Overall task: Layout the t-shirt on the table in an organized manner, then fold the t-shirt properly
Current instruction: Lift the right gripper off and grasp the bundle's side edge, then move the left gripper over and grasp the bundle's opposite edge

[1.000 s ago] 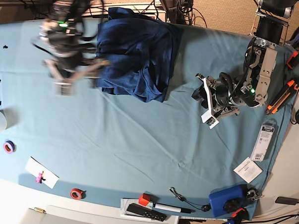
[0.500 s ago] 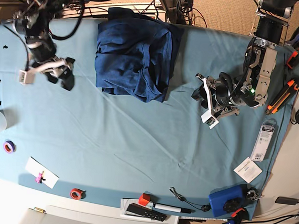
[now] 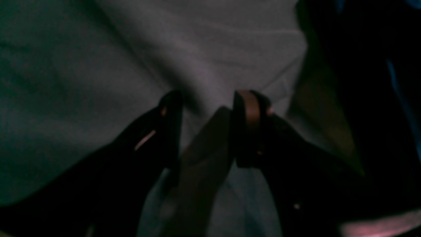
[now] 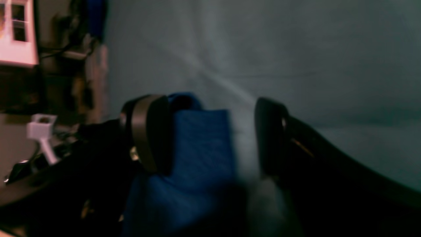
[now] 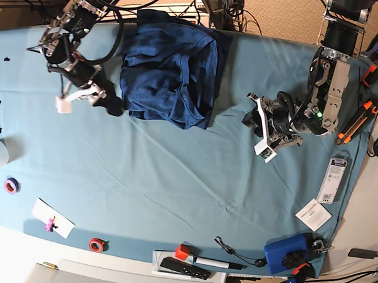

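The dark navy t-shirt (image 5: 173,72) lies bunched in a rough heap at the back middle of the teal-covered table (image 5: 175,178). My right gripper (image 5: 88,104) hovers low just off the shirt's left edge. In the right wrist view its fingers (image 4: 151,131) stand wide apart, and a blue fold of the t-shirt (image 4: 197,154) shows between them without being pinched. My left gripper (image 5: 260,126) rests at the right side, well clear of the shirt. Its jaws are parted over bare table cloth (image 3: 98,65) in the dim left wrist view, where the left gripper (image 3: 210,128) holds nothing.
A purple tape roll (image 5: 11,185), a white card (image 5: 52,218) and a red tape roll (image 5: 96,244) lie front left. A remote (image 5: 183,267) and a blue box (image 5: 284,252) sit at the front edge. Orange cutters (image 5: 356,124) and a packet (image 5: 333,179) line the right edge.
My right arm swung out to the far left, then came back right to the shirt's left edge. The shirt's left side shifted slightly. The left arm has not moved.
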`<action>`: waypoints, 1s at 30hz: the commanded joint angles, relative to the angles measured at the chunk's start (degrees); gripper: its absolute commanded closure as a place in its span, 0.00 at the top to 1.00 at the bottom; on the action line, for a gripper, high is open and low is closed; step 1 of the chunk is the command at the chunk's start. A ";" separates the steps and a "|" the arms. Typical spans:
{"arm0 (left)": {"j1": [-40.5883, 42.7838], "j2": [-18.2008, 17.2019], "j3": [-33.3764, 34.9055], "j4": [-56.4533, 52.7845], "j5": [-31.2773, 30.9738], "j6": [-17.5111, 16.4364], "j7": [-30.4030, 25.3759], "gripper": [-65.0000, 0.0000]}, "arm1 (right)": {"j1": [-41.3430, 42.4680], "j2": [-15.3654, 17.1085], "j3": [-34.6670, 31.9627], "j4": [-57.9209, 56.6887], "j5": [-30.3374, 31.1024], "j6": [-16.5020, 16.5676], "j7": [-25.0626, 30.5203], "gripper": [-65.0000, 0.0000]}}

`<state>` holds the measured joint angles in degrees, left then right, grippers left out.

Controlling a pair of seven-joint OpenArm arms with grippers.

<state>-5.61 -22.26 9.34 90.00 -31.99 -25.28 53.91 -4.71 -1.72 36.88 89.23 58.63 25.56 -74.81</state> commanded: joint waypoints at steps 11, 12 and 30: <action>-0.26 -0.46 0.11 0.26 0.22 1.75 1.40 0.41 | 0.74 0.44 -12.68 -2.36 -0.24 3.17 0.17 0.61; -0.28 -0.48 0.11 0.26 0.20 2.45 1.40 0.41 | 0.74 0.44 -12.92 -2.36 -0.24 3.52 0.09 0.56; 2.05 -3.13 -2.75 0.26 -35.43 -2.91 20.72 0.58 | 0.74 0.46 -12.79 -2.36 -0.42 7.10 -1.07 0.00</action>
<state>-2.94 -24.69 7.05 89.49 -66.24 -28.10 74.98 -4.16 -1.15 24.25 86.61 57.32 32.91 -75.07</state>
